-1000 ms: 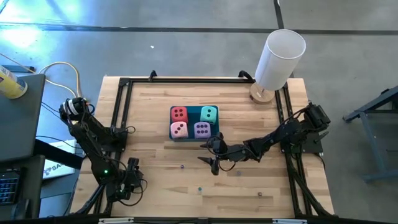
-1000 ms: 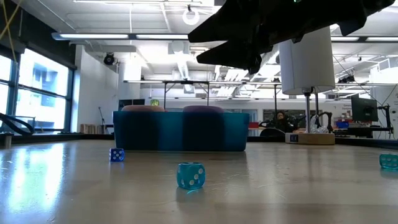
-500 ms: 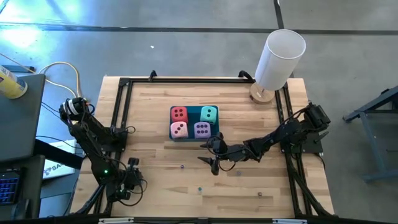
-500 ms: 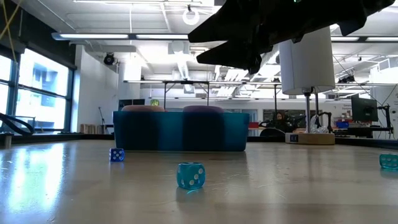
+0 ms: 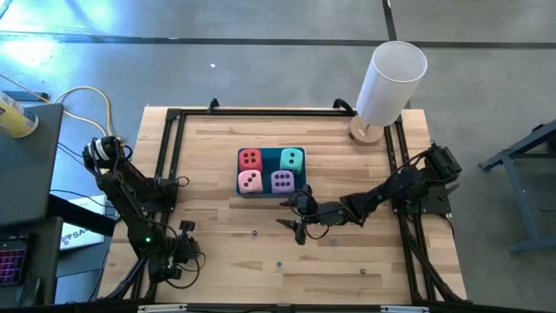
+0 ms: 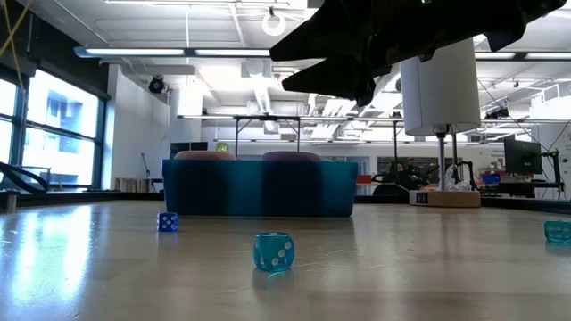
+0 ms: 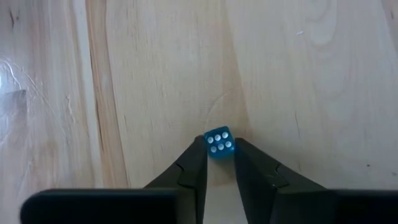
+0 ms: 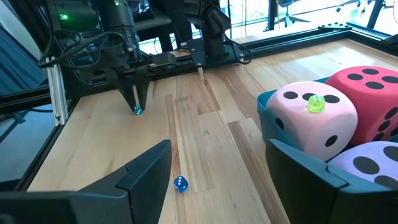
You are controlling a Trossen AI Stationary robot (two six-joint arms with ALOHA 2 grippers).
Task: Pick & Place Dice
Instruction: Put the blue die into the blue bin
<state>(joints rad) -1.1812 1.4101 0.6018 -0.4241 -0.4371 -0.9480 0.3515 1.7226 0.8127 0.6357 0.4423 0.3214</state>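
The blue tray [image 5: 271, 193] holds four soft dice: red [image 5: 250, 159], teal [image 5: 293, 160], pink [image 5: 250, 181] and purple [image 5: 281, 181]. In the right wrist view, pink [image 8: 311, 121], red [image 8: 370, 93] and purple [image 8: 367, 163] show. A tiny yellow-green die [image 8: 316, 103] lies on top of the pink one. My right gripper [image 5: 288, 215] [image 8: 227, 168] is open and hovers beside the tray's near right corner. My left gripper [image 7: 219, 149] [image 8: 137, 106] points down near the table's near left corner, shut on a tiny blue die [image 7: 219, 141]. My left gripper pinches the tiny blue die [image 7: 219, 141] between its two fingertips [image 7: 198, 155], one on each side, the six-dot face toward the camera. The fingers come from above, pointing down. Whether the die rests on the wood or hangs just above it, I cannot tell.
Tiny dice lie loose on the wood: a blue one [image 6: 167, 222] [image 8: 180, 184], a teal one [image 6: 273, 251] and another [image 6: 558, 231]. A white cylinder on a round wooden base [image 5: 387, 83] stands at the far right corner. A black frame [image 5: 169, 148] borders the table.
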